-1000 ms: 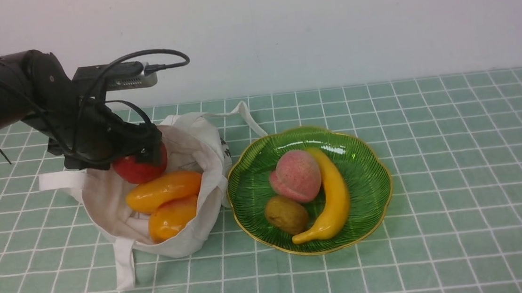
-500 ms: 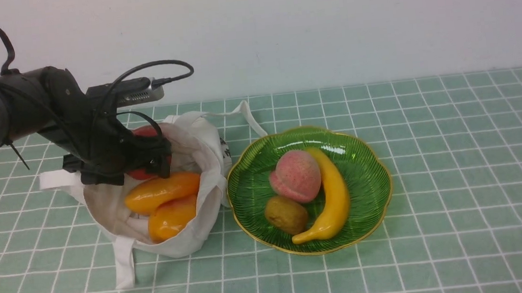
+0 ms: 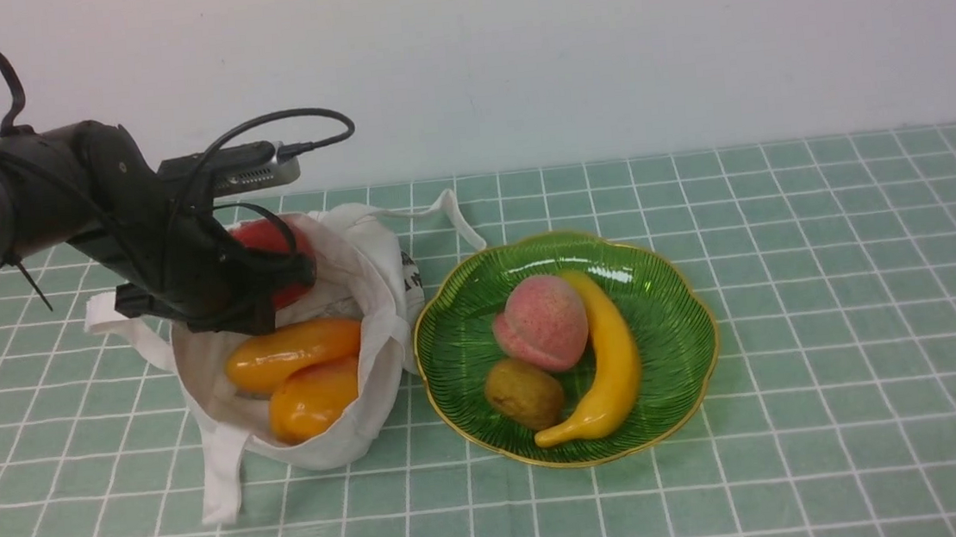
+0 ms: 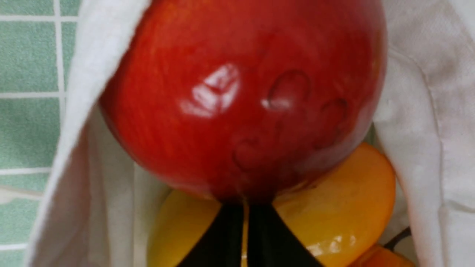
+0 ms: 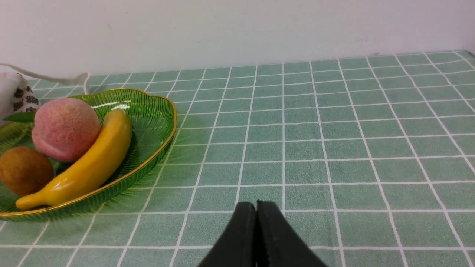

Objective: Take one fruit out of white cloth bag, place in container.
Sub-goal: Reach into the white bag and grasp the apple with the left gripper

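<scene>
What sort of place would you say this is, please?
Probably a robot test bench rather than a real kitchen: a robot arm reaches over a cloth bag of fruit, beside a green dish, on a grid-patterned tabletop against a plain wall.

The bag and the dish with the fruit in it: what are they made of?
The tote bag looks like matte cotton canvas: soft folds, a stitched seam. The dish seems to be glossy green glass, perhaps glazed ceramic: ribbed, shiny highlights, a thin gold rim.

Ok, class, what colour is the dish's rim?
Gold; it shows best on the dish in the front view.
</scene>
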